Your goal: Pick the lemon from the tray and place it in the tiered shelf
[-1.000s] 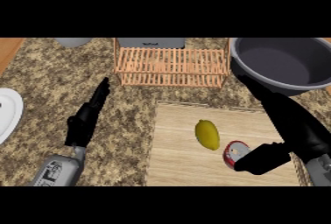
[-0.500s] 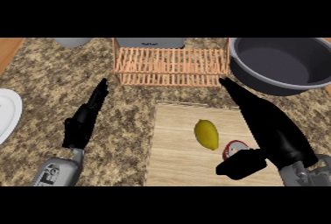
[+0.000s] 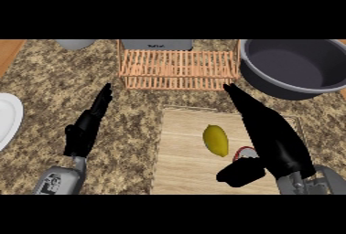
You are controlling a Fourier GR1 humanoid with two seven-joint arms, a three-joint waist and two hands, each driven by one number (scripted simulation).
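**A:** Where is the lemon?

**B:** The yellow lemon lies on a pale wooden tray set on the speckled brown table. It is not held by anything.

**A:** And the shelf?

**B:** The tiered shelf, made of light wooden slats, stands just beyond the tray's far edge.

**A:** What are the hands doing?

**B:** The right robot hand stretches over the tray just right of the lemon, fingers straight and pointing toward the shelf, thumb spread out low on the tray; it grips nothing. A small red and white thing peeks out from beneath it; I cannot tell what it is. The left robot hand rests over the table left of the tray, fingers straight, holding nothing.

**A:** Anything else?

**B:** A grey bowl sits at far right, and a white plate shows at the left edge.
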